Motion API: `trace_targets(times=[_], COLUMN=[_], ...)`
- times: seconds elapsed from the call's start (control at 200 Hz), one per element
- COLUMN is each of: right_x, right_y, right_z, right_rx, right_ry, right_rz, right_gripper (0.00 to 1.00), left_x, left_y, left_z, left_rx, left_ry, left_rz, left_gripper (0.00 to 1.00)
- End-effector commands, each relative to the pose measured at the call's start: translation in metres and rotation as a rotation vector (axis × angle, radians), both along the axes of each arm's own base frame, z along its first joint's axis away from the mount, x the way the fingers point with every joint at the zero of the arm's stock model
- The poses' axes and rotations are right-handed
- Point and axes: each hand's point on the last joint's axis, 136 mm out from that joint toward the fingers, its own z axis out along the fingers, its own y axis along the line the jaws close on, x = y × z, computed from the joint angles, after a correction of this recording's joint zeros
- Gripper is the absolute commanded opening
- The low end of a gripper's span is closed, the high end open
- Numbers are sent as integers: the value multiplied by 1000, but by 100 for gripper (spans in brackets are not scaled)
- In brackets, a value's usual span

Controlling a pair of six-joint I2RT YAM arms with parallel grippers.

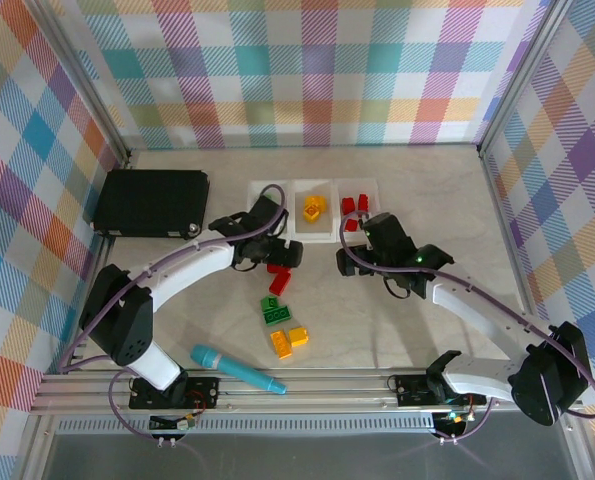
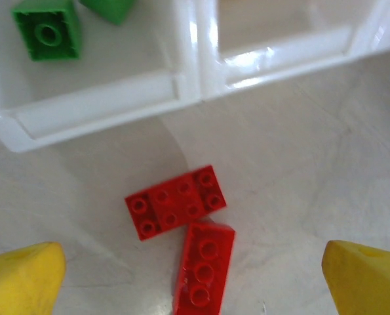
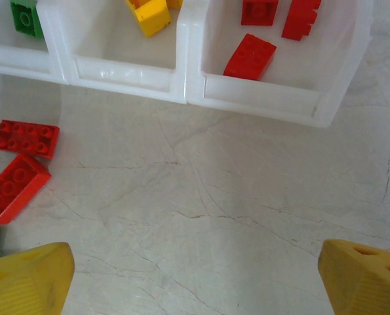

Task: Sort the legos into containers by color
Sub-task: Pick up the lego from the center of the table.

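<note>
Judged part-way through the sort, at the approach to a red pickup by the left arm.

Found binned in the containers (image 3: 181, 79): green legos (image 2: 47, 31) in the left tray, a yellow lego (image 3: 149, 13) in the middle, 3 red legos (image 3: 250, 56) in the right. Found loose on the table (image 1: 427, 190): 2 red bricks touching each other, with green legos (image 1: 274, 309) and yellow legos (image 1: 289, 342) further toward 6 o'clock in the top view.

Recorded spread wide and holding nothing: left gripper (image 2: 195, 279), poised over the red pair. Seen from its wrist: taller red brick (image 2: 204, 275) directly between the fingertips, long axis roughly 12 to 6 o'clock; flat red brick (image 2: 175, 202) just beyond at 12 o'clock, touching the taller one's far end.

Recorded likewise wide and empty: right gripper (image 3: 195, 279), over bare table, with the red tray at 1 o'clock and the loose red pair off at 9 o'clock.

Recommended next: lower straight down, close across the taller brick's narrow sides, lift clear without dragging the flat brick, then carry toward 2 o'clock to the right tray.
</note>
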Motion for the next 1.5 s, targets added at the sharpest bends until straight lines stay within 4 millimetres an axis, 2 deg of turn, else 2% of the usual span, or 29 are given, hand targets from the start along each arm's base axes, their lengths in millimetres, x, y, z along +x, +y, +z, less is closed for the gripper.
trace_targets(times=[0.0, 0.205, 0.485, 0.665, 1.005, 1.495], right_x=[11, 8, 5, 5, 1, -2], right_y=[5, -5, -14, -13, -15, -19], right_z=[22, 25, 22, 20, 16, 14], right_rx=[68, 70, 89, 90, 76, 63], right_ry=[-47, -51, -40, -28, -20, -26], right_rz=[-37, -70, -94, -81, -71, -62], right_gripper=[99, 99, 99, 99, 99, 99], left_x=[-17, -24, -34, -38, -40, -32], left_y=[-1, 1, -9, -16, -18, -18], left_z=[-14, -41, -62, -72, -87, -102], left_rx=[79, 169, 185, 185, 200, 232], left_ry=[67, 153, 226, 264, 304, 322], left_rz=[-92, -103, -146, -159, -141, -75], left_gripper=[100, 100, 95, 88, 73, 54])
